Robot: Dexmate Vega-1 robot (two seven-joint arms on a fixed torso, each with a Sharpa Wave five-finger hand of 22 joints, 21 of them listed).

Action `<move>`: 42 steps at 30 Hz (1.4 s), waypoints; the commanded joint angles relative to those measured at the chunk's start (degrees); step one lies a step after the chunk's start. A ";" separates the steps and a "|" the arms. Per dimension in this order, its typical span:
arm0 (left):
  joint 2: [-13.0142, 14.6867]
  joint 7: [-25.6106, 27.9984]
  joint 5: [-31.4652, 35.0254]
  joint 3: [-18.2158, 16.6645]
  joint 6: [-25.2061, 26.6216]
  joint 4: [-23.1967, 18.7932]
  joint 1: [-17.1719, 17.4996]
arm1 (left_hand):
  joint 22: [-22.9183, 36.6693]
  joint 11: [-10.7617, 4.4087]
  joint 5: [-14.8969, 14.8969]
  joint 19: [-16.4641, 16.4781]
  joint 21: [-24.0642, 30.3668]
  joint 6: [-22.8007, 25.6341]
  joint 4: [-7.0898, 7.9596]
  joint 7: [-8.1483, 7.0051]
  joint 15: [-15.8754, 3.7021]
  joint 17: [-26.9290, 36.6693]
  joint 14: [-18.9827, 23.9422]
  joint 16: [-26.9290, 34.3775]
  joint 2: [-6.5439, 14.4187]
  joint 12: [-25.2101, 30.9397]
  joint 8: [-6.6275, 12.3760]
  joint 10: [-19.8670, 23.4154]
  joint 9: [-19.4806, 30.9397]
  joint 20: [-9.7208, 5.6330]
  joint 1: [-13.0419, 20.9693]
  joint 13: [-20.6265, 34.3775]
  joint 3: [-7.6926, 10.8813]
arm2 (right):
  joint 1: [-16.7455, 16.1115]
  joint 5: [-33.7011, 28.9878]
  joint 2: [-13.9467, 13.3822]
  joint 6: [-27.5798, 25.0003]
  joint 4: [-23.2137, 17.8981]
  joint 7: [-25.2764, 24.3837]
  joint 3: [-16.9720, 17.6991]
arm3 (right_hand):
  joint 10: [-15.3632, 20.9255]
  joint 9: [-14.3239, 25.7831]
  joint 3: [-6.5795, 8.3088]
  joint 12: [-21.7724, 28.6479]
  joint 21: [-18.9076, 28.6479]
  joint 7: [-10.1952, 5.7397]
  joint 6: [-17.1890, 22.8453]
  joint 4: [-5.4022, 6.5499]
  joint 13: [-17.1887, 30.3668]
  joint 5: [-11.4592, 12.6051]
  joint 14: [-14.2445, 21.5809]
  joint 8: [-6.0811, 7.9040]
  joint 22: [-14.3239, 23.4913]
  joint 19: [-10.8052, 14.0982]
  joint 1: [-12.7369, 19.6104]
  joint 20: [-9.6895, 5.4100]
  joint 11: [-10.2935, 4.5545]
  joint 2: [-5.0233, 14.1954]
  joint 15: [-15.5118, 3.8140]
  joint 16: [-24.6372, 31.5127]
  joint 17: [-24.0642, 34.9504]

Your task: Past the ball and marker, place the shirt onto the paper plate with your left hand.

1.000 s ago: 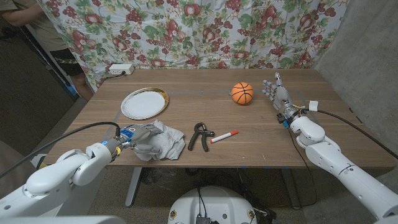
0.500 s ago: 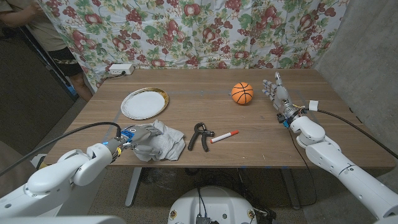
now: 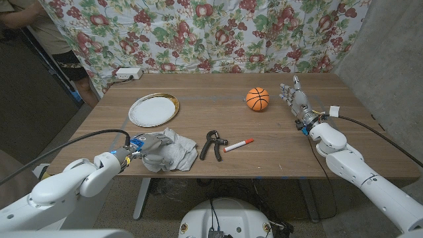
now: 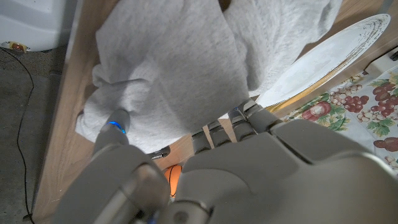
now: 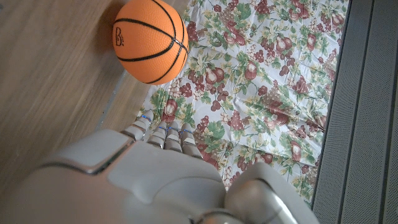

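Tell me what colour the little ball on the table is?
The basketball is orange with black lines, clearest in the right wrist view.

Grey shirt [image 3: 172, 151] crumpled at near tabletop edge; white gold-rimmed paper plate [image 3: 153, 109] just beyond; orange ball [image 3: 257, 99], red-capped marker [image 3: 238, 145] rightward.

looks like a makeshift robot test room, not anyone's home; a fruit-print cloth [image 3: 198, 33] is hung up as a backdrop behind the wooden counter [image 3: 225, 125]; grey acoustic-looking panel [image 3: 383, 59] on one side; loose cables [image 3: 370, 129] trail over the counter; a white power strip [image 3: 127, 73] sits at the back edge
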 commanded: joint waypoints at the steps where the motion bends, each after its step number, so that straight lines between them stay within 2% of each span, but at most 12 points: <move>1: 1.95 -0.45 -1.06 0.56 0.62 -0.30 0.05 | 0.21 -0.65 -0.16 0.85 0.32 1.31 -0.26 -0.16 -9.83 0.15 2.09 0.62 0.58 0.91 0.25 2.89 0.01 -1.38 2.93 0.19 1.01 | -0.34 0.37 -0.16 0.23 -0.16 0.09 0.28 | 0.11 0.33 -0.10 0.32 -0.30 -0.35 0.31 -0.08 0.35 0.16 -0.32 0.11 0.13 0.06 0.42 0.34 -0.50 0.95 -0.45 0.16 0.13; 4: 2.15 -0.51 -1.17 0.43 0.76 -0.34 0.26 | 0.28 -0.92 -0.55 1.37 0.40 2.14 -0.29 -0.11 -9.80 0.46 4.08 1.03 0.82 1.69 0.27 4.91 0.01 -1.08 4.63 0.58 1.71 | -0.32 0.29 -0.14 0.40 -0.08 0.12 0.30 | 0.16 0.33 -0.10 0.34 -0.31 -0.34 0.30 -0.08 0.35 0.16 -0.31 0.10 0.14 0.05 0.42 0.34 -0.43 0.95 -0.47 0.16 0.13; 7: 2.44 -0.33 -1.23 0.28 0.54 -0.27 0.37 | 0.57 -1.02 -1.66 2.64 0.78 8.08 -0.12 0.24 -9.72 1.28 6.10 1.19 1.32 2.78 2.22 6.81 0.30 -0.83 7.77 1.54 3.30 | -0.27 0.18 -0.19 0.44 -0.03 0.19 0.26 | 0.13 0.33 -0.10 0.34 -0.31 -0.37 0.30 -0.08 0.35 0.16 -0.34 0.10 0.14 0.03 0.42 0.35 -0.43 0.95 -0.45 0.15 0.13; 12: 2.69 -0.32 -1.23 0.26 0.55 -0.14 0.25 | 1.14 -1.07 -2.61 4.87 1.83 8.18 -0.22 -0.13 -9.93 1.88 8.53 1.84 1.75 3.62 1.93 8.24 0.40 -1.54 10.14 2.19 4.73 | -0.39 0.36 -0.21 0.30 -0.20 0.17 0.34 | 0.18 0.33 -0.10 0.36 -0.31 -0.39 0.31 -0.09 0.35 0.15 -0.37 0.10 0.14 0.03 0.42 0.37 -0.60 0.95 -0.63 0.15 0.13; 15: 2.71 -0.11 -1.33 0.29 0.44 -0.06 0.33 | 1.39 -1.08 -3.18 6.03 2.38 8.38 -0.35 -0.09 -10.07 2.18 9.40 1.96 1.88 4.19 1.84 9.14 0.46 -2.45 11.61 2.54 5.61 | -0.55 0.37 -0.24 0.30 -0.33 0.00 0.43 | 0.20 0.33 -0.10 0.37 -0.30 -0.41 0.34 -0.09 0.35 0.15 -0.36 0.11 0.14 0.03 0.43 0.37 -0.60 0.96 -0.62 0.15 0.13; 18: 2.66 0.18 -1.43 0.53 0.32 0.03 0.27 | 1.48 -1.09 -4.80 9.58 3.72 9.20 -0.49 0.22 -9.53 2.55 12.19 2.47 1.03 4.54 1.86 9.06 0.59 -4.79 14.09 3.19 6.76 | -0.71 0.35 -0.35 0.32 -0.41 -0.15 0.57 | 0.20 0.33 -0.10 0.37 -0.29 -0.36 0.35 -0.09 0.35 0.15 -0.38 0.12 0.14 0.05 0.43 0.38 -0.61 0.96 -0.63 0.15 0.13; 28: 2.53 0.44 -1.92 1.16 1.02 -0.31 0.19 | 3.03 -1.14 -10.35 16.52 7.60 18.12 -0.16 1.38 -10.35 3.67 24.22 5.14 2.12 8.61 6.00 15.30 2.32 -6.18 20.20 5.85 11.41 | -0.62 0.47 -0.26 0.38 -0.16 0.17 0.48 | 0.19 0.33 -0.10 0.37 -0.27 -0.41 0.39 -0.09 0.36 0.14 -0.41 0.13 0.14 0.09 0.42 0.34 -0.67 0.96 -0.58 0.14 0.14; 30: 2.53 0.51 -1.96 1.25 1.16 -0.41 0.20 | 3.64 -1.18 -11.59 17.27 8.40 20.23 -0.28 2.76 -10.41 4.19 25.60 5.44 2.18 9.85 7.27 17.03 3.01 -6.59 21.29 6.73 12.57 | -0.60 0.46 -0.21 0.48 -0.06 0.21 0.47 | 0.21 0.33 -0.10 0.38 -0.27 -0.38 0.40 -0.09 0.36 0.14 -0.41 0.13 0.14 0.09 0.42 0.36 -0.67 0.96 -0.63 0.15 0.14; 32: 2.49 0.62 -2.05 1.34 1.28 -0.52 0.23 | 4.34 -1.19 -13.04 18.17 9.36 20.94 -0.39 2.98 -10.51 4.90 27.49 5.99 2.13 11.43 8.19 19.03 4.02 -7.06 22.48 7.98 13.91 | -0.64 0.48 -0.26 0.46 -0.05 0.25 0.49 | 0.21 0.33 -0.10 0.38 -0.26 -0.43 0.36 -0.09 0.36 0.14 -0.39 0.12 0.14 0.10 0.42 0.34 -0.66 0.96 -0.66 0.16 0.14; 37: 2.57 1.07 -2.41 1.63 1.06 -0.55 0.10 | 8.04 -1.22 -18.11 21.61 13.79 25.43 -0.59 3.26 -10.64 8.26 33.01 7.79 1.78 15.85 13.12 22.56 8.84 -8.43 26.65 13.22 20.11 | -0.75 0.35 -0.34 0.95 0.21 0.46 0.55 | 0.23 0.33 -0.10 0.39 -0.26 -0.43 0.37 -0.09 0.36 0.13 -0.34 0.12 0.14 0.09 0.42 0.34 -0.56 0.97 -0.65 0.18 0.14; 40: 2.56 1.35 -2.61 1.85 1.03 -0.59 -0.06 | 14.24 -1.19 -23.67 22.33 19.76 28.41 -0.70 3.06 -10.62 12.47 36.73 8.71 -0.19 19.84 18.12 25.89 14.75 -8.26 30.04 19.13 27.84 | -0.92 0.73 -0.37 0.62 0.01 0.36 0.70 | 0.23 0.33 -0.10 0.39 -0.26 -0.40 0.38 -0.09 0.36 0.13 -0.35 0.12 0.14 0.09 0.42 0.33 -0.57 0.97 -0.68 0.18 0.14; 42: 2.63 1.51 -2.66 1.91 1.03 -0.63 -0.08 | 16.67 -1.14 -24.79 22.36 22.13 29.72 -0.87 3.73 -10.62 14.36 38.29 9.44 -0.54 21.16 20.17 27.50 17.02 -8.32 30.91 21.27 30.77 | -0.98 0.71 -0.40 0.73 0.05 0.40 0.73 | 0.22 0.33 -0.10 0.39 -0.26 -0.45 0.38 -0.09 0.36 0.13 -0.32 0.12 0.14 0.09 0.43 0.33 -0.59 0.97 -0.67 0.19 0.14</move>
